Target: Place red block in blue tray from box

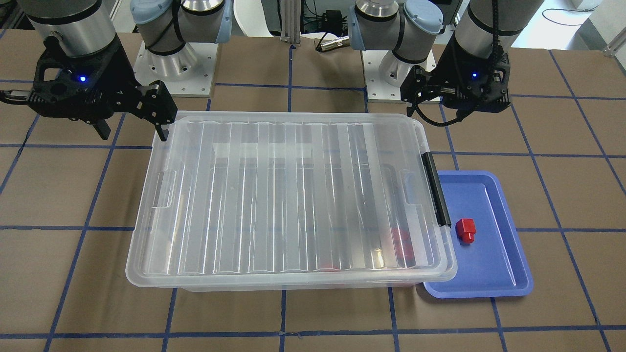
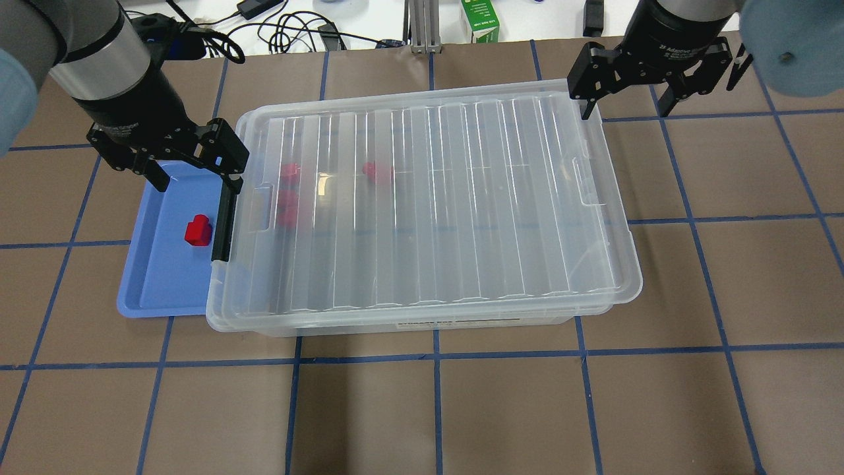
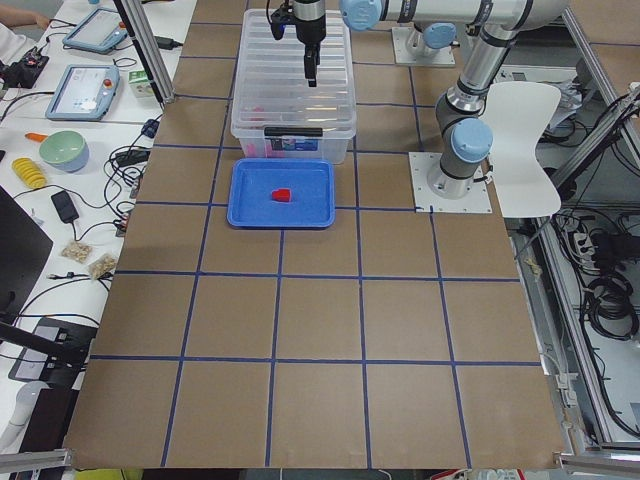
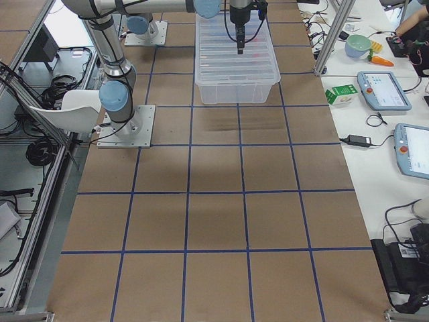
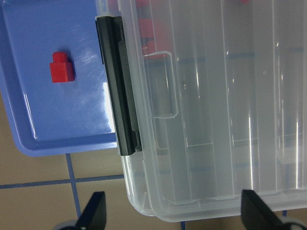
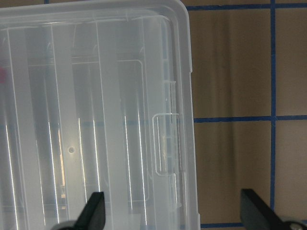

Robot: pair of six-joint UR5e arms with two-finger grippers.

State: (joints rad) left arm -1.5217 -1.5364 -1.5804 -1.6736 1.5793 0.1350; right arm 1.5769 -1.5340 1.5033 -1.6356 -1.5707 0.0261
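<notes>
At 9 o'clock of the box, red block lies in blue tray; lid on. Left claw and right claw both spread, empty. Likely retreat step: lift straight up, avoid snagging black clip handle.

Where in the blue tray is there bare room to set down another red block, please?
In the blue tray, the floor is bare between the red block and the outer long rim, and toward both short ends. It is tight on the box side, where the block lies near the black clip handle.
</notes>
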